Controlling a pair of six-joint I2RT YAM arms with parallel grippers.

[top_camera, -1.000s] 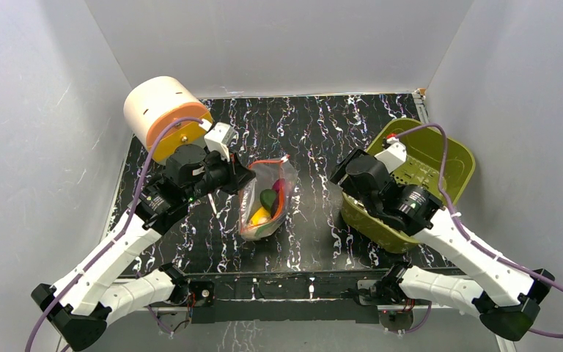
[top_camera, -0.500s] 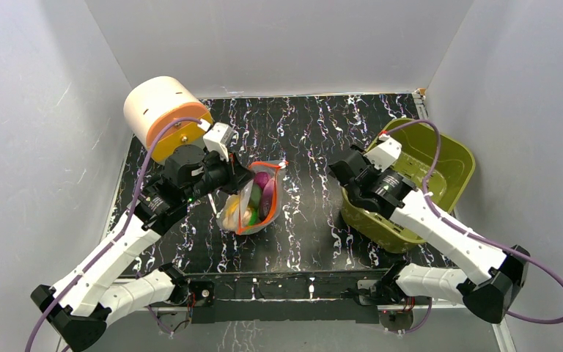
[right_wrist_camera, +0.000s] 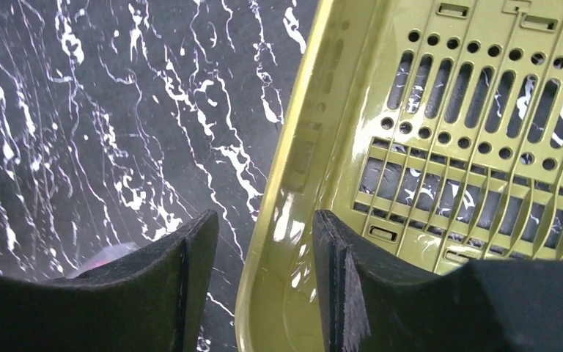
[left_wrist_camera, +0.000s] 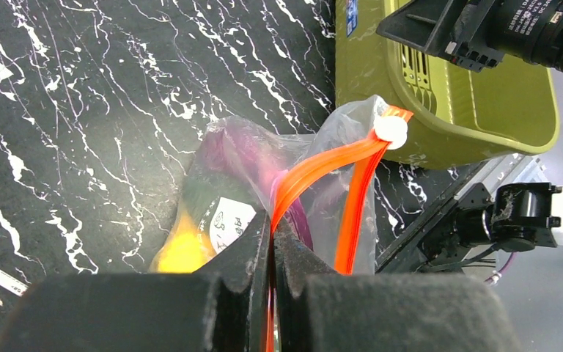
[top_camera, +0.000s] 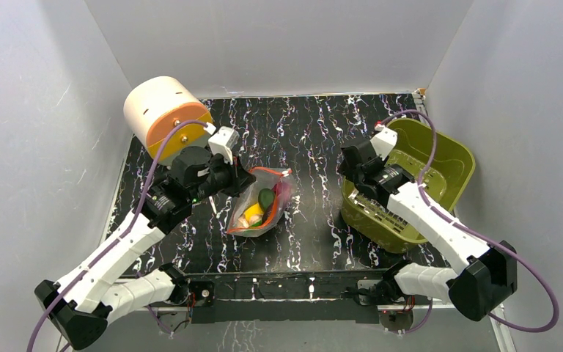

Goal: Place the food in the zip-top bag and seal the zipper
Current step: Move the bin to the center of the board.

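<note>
The clear, crinkled bag slumps left of middle on the black marbled table, bare surface near and beyond it; the food lies inside, yellow and green showing; the left gripper, angled in from the left, pinches the orange zipper tight; rightward, the right gripper hangs jaws apart over the slotted green basket rim, holding nothing; a cream drum fills the far-left corner.

The left arm stretches forward and inward, its end effector pinched tight on the zipper. The right arm bends inward, end effector angled down, jaws apart.
</note>
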